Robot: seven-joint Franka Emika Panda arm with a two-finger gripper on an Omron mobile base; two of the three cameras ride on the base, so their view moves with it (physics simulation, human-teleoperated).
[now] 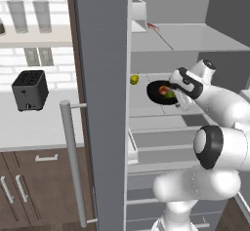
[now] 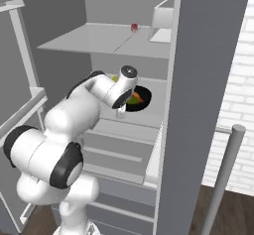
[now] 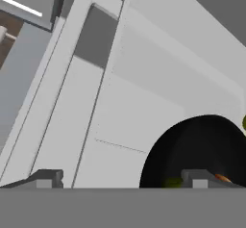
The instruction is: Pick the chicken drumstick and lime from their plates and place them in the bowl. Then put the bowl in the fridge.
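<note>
Glossy black round bowl [image 1: 161, 92] sits on white middle shelf [image 1: 146, 110] inside tall grey-silver fridge [image 1: 105, 103], golden-brown drumstick [image 1: 165, 89] and green lime [image 1: 170, 95] inside. Tool [image 3: 122, 180] just beside bowl rim, jaws spread wide, gripping nothing. Placement looks done (door open); remaining: pull arm out.

bowl [image 1: 157, 91] glossy black | lime [image 1: 170, 95] green | chicken drumstick [image 1: 164, 89] orange-brown | fridge [image 1: 103, 79] grey, white shelves | small fruit [image 1: 134, 79] yellow-green | toaster [image 1: 30, 90] dark grey | cabinets [image 1: 34, 186] brown
</note>
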